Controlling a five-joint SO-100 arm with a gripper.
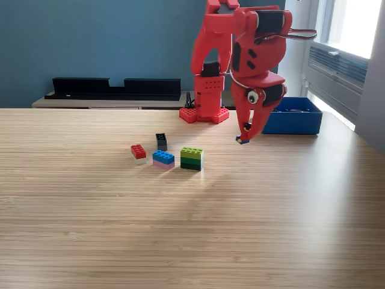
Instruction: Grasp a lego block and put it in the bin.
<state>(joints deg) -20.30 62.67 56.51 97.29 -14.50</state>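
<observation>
Broadly, the wooden counter (180, 229) fills the exterior view, with a teal wall behind it. The red arm (240, 54) stands on its base at about 12 o'clock from the counter's middle and bends down toward 2 o'clock. The blue bin (298, 123) sits on the counter at roughly 2 o'clock, just beyond the arm's lower end, near the window side. A long black tray-like object (114, 87) lies on a low shelf at 11 o'clock, behind the counter.

The pincer (243, 137) points downward, its tips closed narrowly on a small blue lego block (241, 140) held just above the counter, short of the bin.

Four loose blocks cluster near the centre: a green stacked block (192, 158), at its 9 o'clock a blue-and-pink block (163, 159), further toward 9 o'clock a red-and-white block (139, 153), and at 11 o'clock a small black block (161, 141).
</observation>
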